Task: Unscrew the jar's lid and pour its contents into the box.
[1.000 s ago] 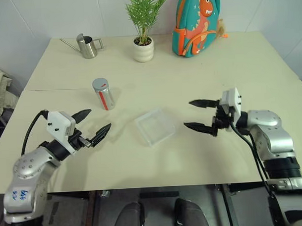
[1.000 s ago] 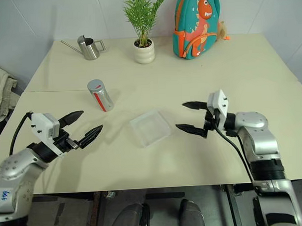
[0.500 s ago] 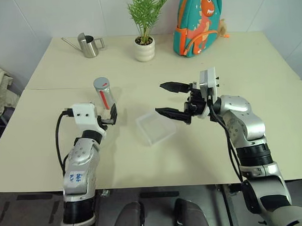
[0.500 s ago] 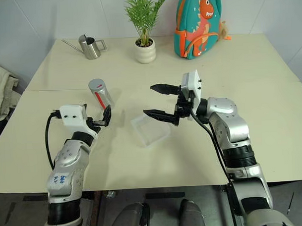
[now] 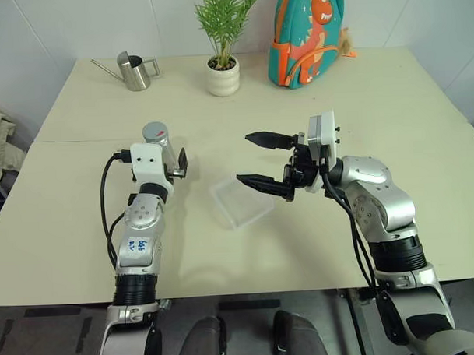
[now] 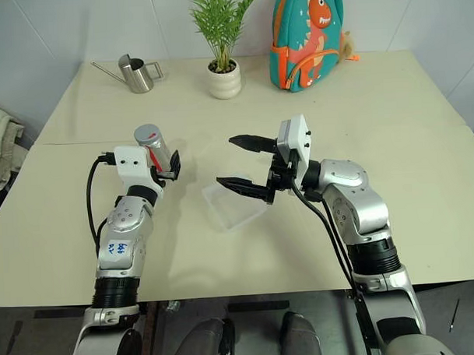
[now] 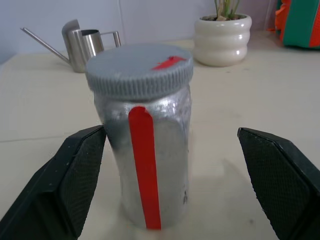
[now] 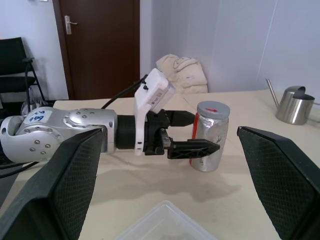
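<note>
Gripping a slick little jar

Standing upright on the table (image 5: 359, 95), the jar (image 7: 145, 165) looks light, rigid, smooth-sided; take its body below the ribbed lid (image 7: 137, 70). Left gripper (image 7: 172, 175) brackets it, spread wide, nothing held. Right gripper (image 5: 261, 159) hangs open above the box (image 5: 242, 199).
</note>
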{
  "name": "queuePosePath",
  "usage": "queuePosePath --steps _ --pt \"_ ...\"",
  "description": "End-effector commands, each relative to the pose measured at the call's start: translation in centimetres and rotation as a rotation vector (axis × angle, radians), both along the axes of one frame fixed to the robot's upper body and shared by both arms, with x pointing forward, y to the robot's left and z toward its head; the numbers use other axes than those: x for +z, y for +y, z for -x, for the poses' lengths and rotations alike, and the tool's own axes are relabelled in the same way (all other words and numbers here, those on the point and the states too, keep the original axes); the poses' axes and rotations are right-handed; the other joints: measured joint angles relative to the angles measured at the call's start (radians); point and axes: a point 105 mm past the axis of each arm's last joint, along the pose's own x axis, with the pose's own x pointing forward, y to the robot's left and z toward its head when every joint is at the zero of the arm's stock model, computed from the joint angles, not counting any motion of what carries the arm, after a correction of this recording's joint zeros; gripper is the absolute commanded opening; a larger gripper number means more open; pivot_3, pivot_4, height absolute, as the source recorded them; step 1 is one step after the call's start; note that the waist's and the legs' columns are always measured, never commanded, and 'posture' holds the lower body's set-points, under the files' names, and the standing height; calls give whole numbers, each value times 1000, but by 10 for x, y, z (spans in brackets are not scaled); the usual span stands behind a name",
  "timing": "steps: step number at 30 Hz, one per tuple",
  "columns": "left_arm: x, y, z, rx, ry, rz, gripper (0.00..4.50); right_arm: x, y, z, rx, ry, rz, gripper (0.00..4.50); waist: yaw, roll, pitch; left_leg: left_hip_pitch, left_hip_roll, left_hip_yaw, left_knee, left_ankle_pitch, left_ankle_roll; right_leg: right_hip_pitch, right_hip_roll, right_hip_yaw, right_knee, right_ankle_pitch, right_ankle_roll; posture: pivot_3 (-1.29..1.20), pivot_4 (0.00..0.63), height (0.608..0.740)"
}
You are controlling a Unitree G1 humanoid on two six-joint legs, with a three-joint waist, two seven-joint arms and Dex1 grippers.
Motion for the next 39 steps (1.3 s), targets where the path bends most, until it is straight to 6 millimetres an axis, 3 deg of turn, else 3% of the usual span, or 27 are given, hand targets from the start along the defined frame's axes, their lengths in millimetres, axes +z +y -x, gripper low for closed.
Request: queuePosePath --steps 1,21,25,30,34,37,39 --pt "16 2 -4 19 -66 -26 4461 10 -2 6 -3 -42 -20 4500 -1 0 0 0 0 0 0 0 0 0 0 0 0 0 0 0 150 740" --pt "14 11 -28 24 -72 -62 4461 8 -7 3 -74 -41 -29 4500 -1 0 0 0 0 1 0 0 0 -1 1 1 0 0 0 0 150 740" --pt "17 10 -30 12 -87 -66 3566 7 -6 3 -79 -40 -31 4500 -1 0 0 0 0 2 0 0 0 -1 1 1 0 0 0 0 150 740" --pt "17 8 -29 -13 -96 -62 1990 4 -7 1 -93 -34 -35 4500 -1 0 0 0 0 2 0 0 0 -1 1 1 0 0 0 0 150 740" --pt "24 7 -22 -69 -129 -14 1991 0 -9 -1 -109 -18 -35 4500 -1 0 0 0 0 2 0 0 0 -1 1 1 0 0 0 0 150 740" --pt "37 12 -6 -135 -152 0 1991 2 -9 -2 -121 -17 -38 4500 -7 0 0 0 1 2 -1 0 0 -1 1 2 0 0 0 0 150 740" --pt "52 8 10 -271 -161 0 1991 8 -10 -2 -127 -14 -49 4500 -11 -1 0 0 1 3 -1 0 0 -2 2 2 0 0 0 0 150 740"
